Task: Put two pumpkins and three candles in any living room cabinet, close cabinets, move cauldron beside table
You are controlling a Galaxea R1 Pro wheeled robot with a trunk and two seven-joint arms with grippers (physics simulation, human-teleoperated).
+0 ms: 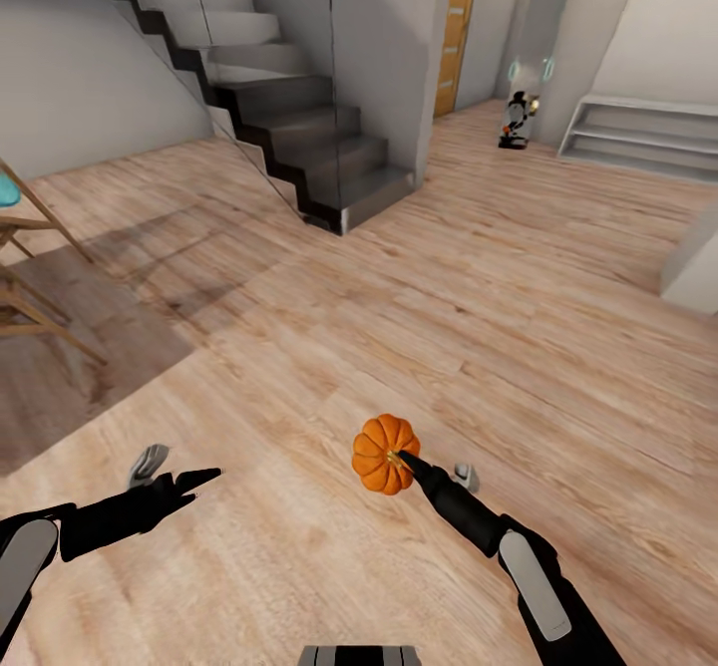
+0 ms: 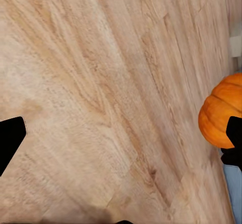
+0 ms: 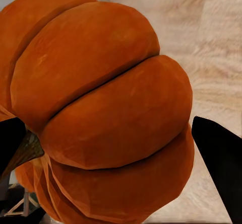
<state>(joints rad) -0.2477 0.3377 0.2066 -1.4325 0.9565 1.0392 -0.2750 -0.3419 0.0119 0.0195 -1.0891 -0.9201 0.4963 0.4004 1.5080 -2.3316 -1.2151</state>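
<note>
One pumpkin [image 1: 385,454] is in hand in the head view: the right gripper [image 1: 403,464] has its jaws closed on the fruit near the stem, carrying it clear above the pale plank floor [image 1: 419,297]. The left gripper [image 1: 189,482] hangs low to the side, jaws apart and holding nothing. A dark-stepped staircase [image 1: 289,138] and pale shelving [image 1: 638,133] stand far ahead; no cabinet is visible, so I judge this a carry, best done with a steady, level wrist and slow base turns so the round body does not slip.

In the left wrist view, matte wood grain runs across the floor [image 2: 101,93], and the pumpkin [image 2: 222,113] shows bright orange at the edge.

In the right wrist view, the pumpkin [image 3: 101,108] sits between the dark fingertips [image 3: 222,153], smooth, deeply ribbed, with a curved brown-green stem [image 3: 25,151].
</note>
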